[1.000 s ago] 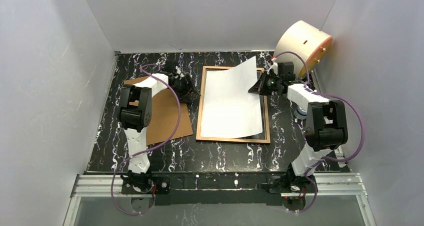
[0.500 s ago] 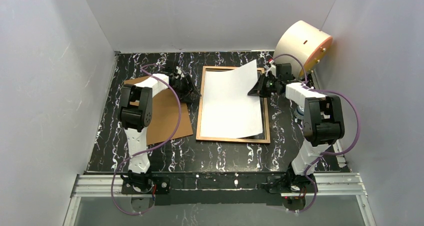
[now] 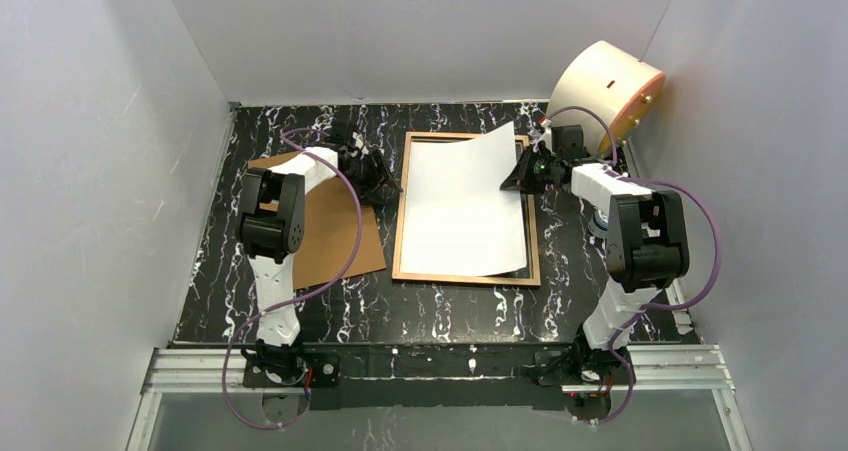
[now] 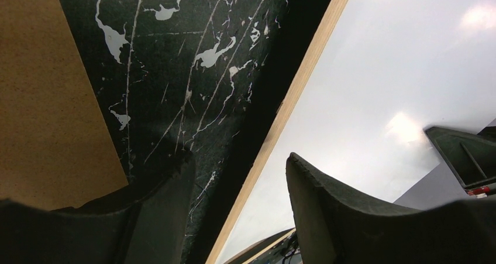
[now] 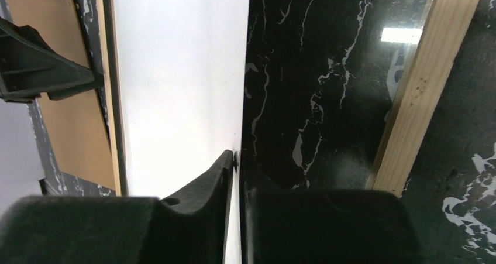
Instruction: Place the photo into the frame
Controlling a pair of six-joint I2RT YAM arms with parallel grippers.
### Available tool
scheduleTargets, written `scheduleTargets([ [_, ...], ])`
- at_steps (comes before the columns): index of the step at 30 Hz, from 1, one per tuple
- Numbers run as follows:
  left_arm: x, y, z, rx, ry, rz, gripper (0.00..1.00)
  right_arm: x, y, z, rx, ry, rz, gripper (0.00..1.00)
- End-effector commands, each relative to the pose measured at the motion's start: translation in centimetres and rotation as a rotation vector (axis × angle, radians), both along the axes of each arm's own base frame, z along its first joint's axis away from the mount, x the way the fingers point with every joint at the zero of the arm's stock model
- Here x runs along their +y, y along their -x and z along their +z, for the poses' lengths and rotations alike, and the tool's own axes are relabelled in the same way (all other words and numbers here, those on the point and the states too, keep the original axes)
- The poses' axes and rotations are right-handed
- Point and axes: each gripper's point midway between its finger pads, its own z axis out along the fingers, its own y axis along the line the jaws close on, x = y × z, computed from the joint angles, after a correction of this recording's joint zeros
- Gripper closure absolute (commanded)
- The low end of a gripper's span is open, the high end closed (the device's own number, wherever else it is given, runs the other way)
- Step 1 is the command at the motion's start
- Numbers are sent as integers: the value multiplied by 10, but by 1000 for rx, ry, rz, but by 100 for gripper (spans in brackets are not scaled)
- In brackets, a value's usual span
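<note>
The photo lies white back up over the frame, its far right corner lifted. My right gripper is at that raised right edge. In the right wrist view its fingers stand a narrow slit apart, with the photo's edge running between them. The frame's light wood rail lies to the right. My left gripper is open at the frame's left side. In the left wrist view its fingers straddle the wood rail without closing on it, the white photo beyond.
A flat brown backing board lies left of the frame, partly under my left arm. A cream round box leans at the back right corner. White walls close in the black marbled table.
The photo's raised right corner has sunk a little toward the frame as my right gripper lowered and its fingers loosened. The left arm has stayed put.
</note>
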Motion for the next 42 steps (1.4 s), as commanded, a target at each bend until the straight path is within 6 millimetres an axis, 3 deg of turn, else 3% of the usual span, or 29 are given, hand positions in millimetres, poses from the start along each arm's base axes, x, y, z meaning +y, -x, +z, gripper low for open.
scheduleTargets([
  [1,0,3,-1,9,-22,-4,43,-4,-12,25,-82,16,-20,86],
  [7,1,5,-2,14,-26,-10,43,-3,-14,24,-94,8,-25,91],
  [14,2,7,-1,19,-28,-10,43,0,-16,20,-88,-12,-28,89],
  [24,4,9,4,18,-38,-7,43,1,-9,22,-51,-17,-27,58],
  [29,7,8,11,20,-60,-10,41,-6,-10,36,-67,3,-63,41],
  [35,14,5,28,-6,-108,-21,38,-28,-13,56,-88,99,-157,32],
  [42,31,7,43,-20,-210,-18,34,-50,-14,78,-146,181,-250,29],
])
